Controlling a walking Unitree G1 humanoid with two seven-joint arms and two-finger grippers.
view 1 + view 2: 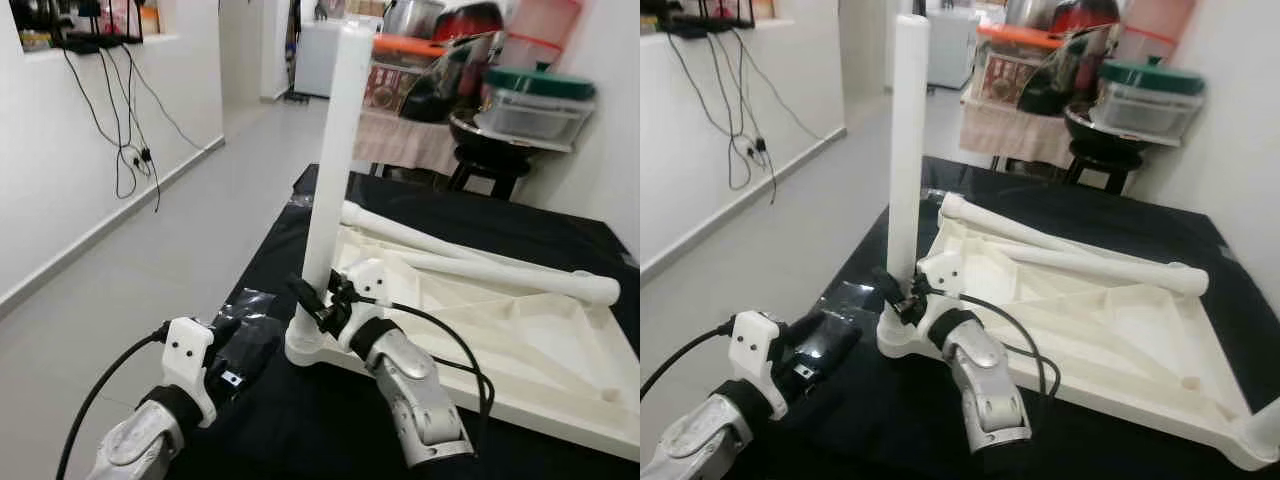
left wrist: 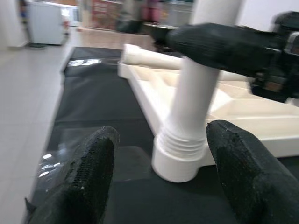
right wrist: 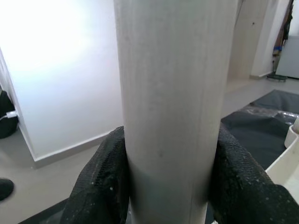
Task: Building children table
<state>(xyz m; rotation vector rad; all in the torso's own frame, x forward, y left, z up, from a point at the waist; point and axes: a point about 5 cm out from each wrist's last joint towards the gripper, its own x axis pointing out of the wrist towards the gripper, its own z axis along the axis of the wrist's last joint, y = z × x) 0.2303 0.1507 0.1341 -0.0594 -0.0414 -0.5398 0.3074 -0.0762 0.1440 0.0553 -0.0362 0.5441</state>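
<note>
A white upside-down table top [image 1: 520, 340] lies on a black cloth. One white table leg [image 1: 333, 150] stands upright in the near left corner socket [image 1: 305, 345]. My right gripper [image 1: 318, 300] is shut on this leg just above the socket, its fingers [image 3: 103, 182] pressed on both sides. My left gripper [image 2: 159, 177] is open, held low beside the corner socket [image 2: 180, 158], apart from it. Two more white legs [image 1: 480, 262] lie across the table top.
The black cloth [image 1: 280, 410] covers a low surface whose left edge drops to a grey tiled floor [image 1: 150, 260]. Cables [image 1: 125, 140] hang on the white wall at the left. A stool and stacked containers [image 1: 520, 110] stand behind.
</note>
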